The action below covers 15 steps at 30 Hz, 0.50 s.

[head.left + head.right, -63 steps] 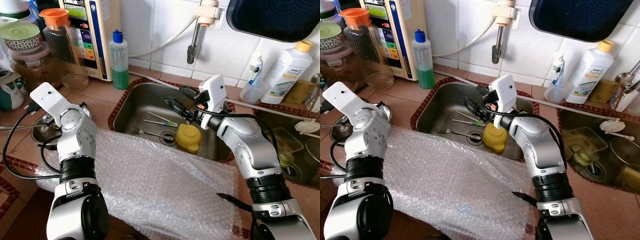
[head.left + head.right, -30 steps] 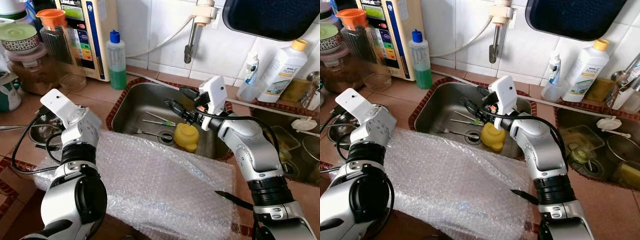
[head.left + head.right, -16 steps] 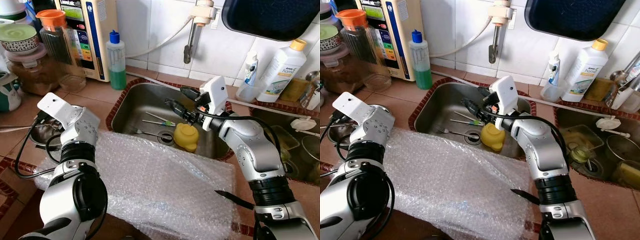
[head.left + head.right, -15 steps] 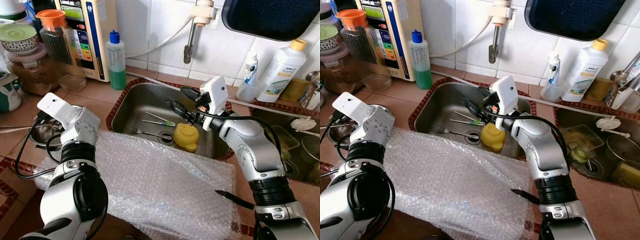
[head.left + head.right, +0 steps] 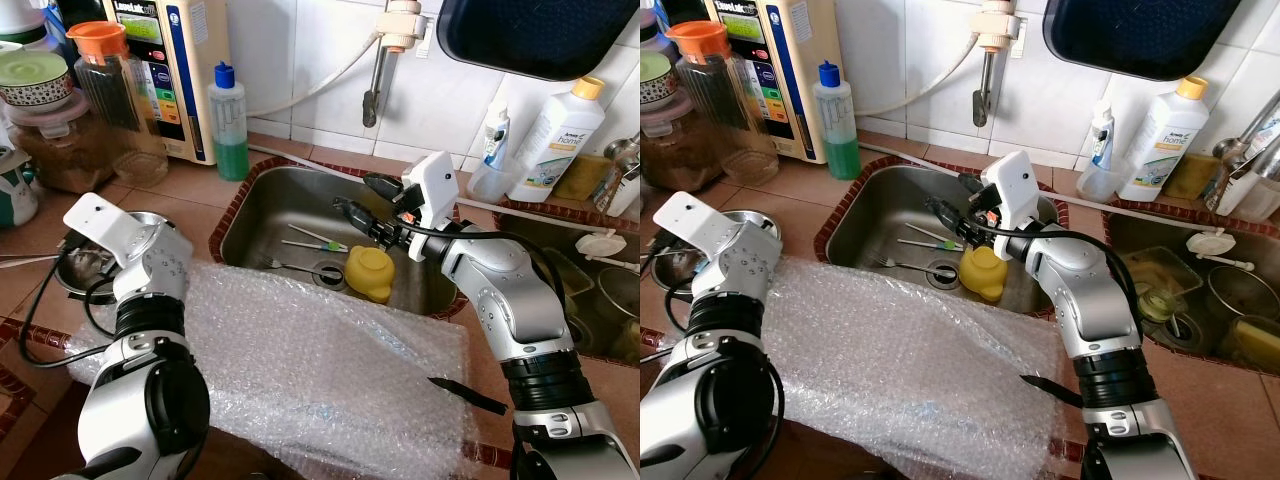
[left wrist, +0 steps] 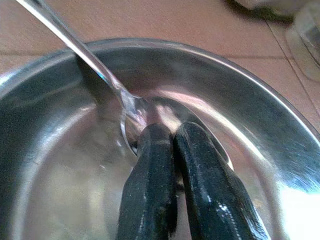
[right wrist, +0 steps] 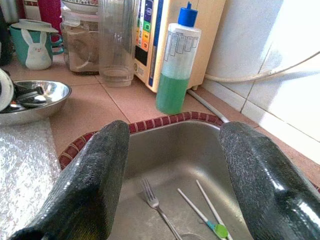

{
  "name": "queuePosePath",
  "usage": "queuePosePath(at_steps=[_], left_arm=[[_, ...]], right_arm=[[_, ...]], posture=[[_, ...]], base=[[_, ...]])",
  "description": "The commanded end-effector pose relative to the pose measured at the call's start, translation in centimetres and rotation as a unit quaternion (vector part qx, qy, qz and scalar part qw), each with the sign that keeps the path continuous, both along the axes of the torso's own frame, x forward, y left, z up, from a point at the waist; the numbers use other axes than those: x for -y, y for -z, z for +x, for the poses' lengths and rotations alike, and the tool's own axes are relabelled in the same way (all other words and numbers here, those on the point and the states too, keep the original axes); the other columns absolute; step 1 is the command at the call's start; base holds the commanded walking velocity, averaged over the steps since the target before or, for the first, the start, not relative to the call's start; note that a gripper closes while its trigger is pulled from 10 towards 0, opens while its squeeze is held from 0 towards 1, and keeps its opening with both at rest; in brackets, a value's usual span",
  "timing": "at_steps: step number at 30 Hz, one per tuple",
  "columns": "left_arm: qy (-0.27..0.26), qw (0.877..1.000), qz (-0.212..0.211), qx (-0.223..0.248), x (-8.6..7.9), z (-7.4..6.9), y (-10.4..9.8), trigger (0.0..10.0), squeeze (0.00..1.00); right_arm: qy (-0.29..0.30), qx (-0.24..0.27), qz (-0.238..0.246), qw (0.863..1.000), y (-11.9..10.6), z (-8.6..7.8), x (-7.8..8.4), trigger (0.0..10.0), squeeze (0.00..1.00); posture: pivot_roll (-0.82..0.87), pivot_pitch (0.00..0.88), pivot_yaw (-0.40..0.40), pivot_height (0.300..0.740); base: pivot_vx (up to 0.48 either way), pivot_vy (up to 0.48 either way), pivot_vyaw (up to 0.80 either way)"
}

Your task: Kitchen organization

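My left gripper is shut, its tips down inside a steel bowl on the counter at the left, touching the bowl of a spoon; whether it holds the spoon I cannot tell. My right gripper hangs open over the steel sink, nothing between its fingers. In the sink lie a fork, two thin sticks with a green tip and a yellow cup-like object. A sheet of bubble wrap covers the counter in front.
A green soap bottle, a glass jar with an orange lid and a water purifier stand behind the bowl. The tap hangs over the sink. A white detergent bottle and a second sink are at the right. A black blade-like object lies on the wrap's right edge.
The view has shifted a little. My left wrist has swung slightly left over the steel bowl. The right gripper stays open over the sink.
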<state>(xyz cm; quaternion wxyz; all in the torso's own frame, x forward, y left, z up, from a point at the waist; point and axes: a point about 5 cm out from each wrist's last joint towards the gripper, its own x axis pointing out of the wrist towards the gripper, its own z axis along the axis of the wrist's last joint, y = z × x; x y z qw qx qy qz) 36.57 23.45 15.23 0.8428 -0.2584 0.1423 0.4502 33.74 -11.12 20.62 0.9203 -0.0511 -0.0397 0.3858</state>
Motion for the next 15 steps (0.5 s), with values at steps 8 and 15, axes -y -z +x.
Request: queuePosePath(at_steps=[8,15], left_arm=[[0.052,0.998,0.031,-0.005,1.7,0.0,0.2,0.0,0.00],[0.152,0.984,0.097,0.009,4.5,0.2,-0.2,0.0,0.00]], right_arm=[[-0.002,0.008,-0.008,1.000,-0.3,0.2,0.1,10.0,0.00],[0.000,0.009,-0.010,1.000,-0.3,0.3,0.1,10.0,0.00]], posture=[[0.11,0.000,-0.066,0.740],[0.12,0.000,-0.068,0.740]], base=[[0.000,0.000,0.00],[0.000,0.000,0.00]])
